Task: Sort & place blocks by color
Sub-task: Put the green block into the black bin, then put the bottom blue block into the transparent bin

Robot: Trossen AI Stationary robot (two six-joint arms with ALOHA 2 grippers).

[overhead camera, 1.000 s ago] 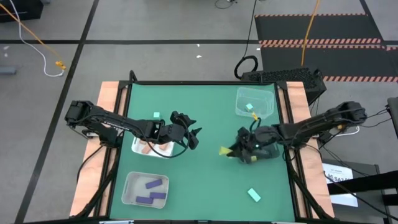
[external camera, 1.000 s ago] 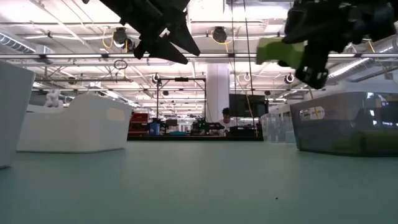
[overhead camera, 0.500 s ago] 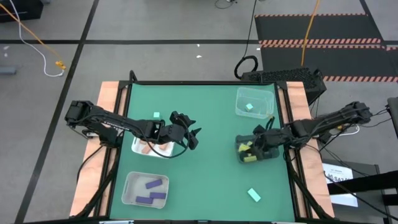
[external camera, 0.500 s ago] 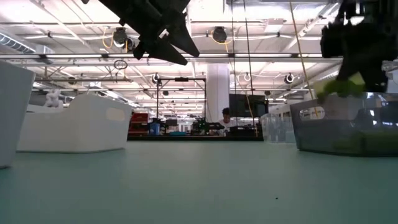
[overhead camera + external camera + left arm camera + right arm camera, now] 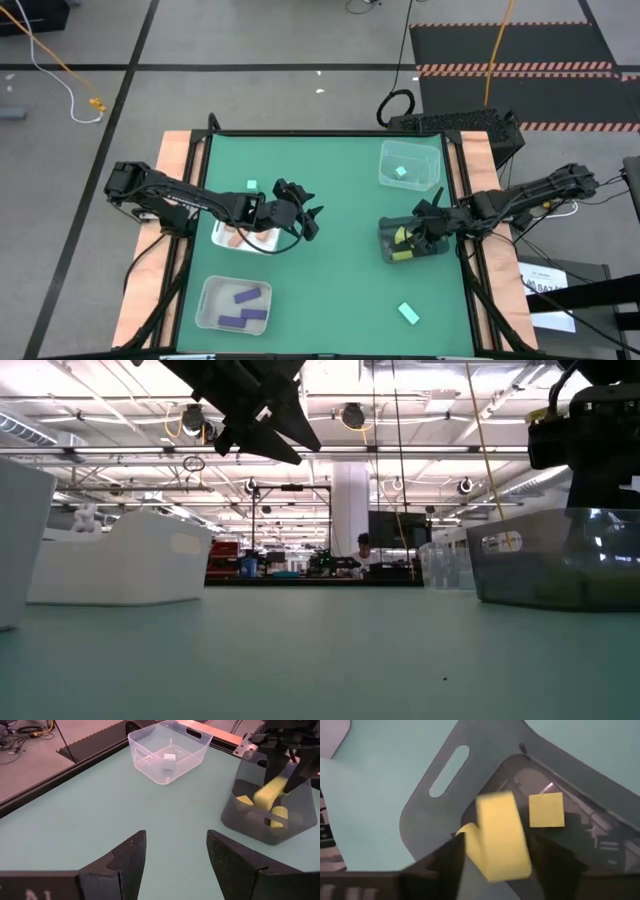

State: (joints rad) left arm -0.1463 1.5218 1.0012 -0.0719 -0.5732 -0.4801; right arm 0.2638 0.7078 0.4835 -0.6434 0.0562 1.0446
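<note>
My right gripper (image 5: 415, 238) hangs open over the dark tray (image 5: 385, 226) at the table's right, fingers slanting down into it. A blurred yellow block (image 5: 270, 792) shows at its fingertips inside the tray, above other yellow blocks (image 5: 279, 815) on the tray floor. My left gripper (image 5: 312, 222) hovers open and empty beside the white tray (image 5: 220, 240) with salmon blocks. Loose mint green blocks lie on the table at the far left (image 5: 253, 185) and near right (image 5: 408, 313). My right gripper stands with a finger on either side of the blurred yellow block (image 5: 502, 837), over the tray's inside. Whether the fingers (image 5: 547, 862) touch the block, I cannot tell. The block is clear of the tray floor.
A clear tray (image 5: 437, 160) at the far right holds one mint green block (image 5: 401, 171). Another tray (image 5: 205, 305) at the near left holds purple blocks (image 5: 245, 295). The table's middle is open green surface.
My right gripper has carried the yellow block from the table's middle toward the right edge, to over the dark tray, and has tipped its fingers downward into it. The block has gone from above the tray's rim to inside its walls.
</note>
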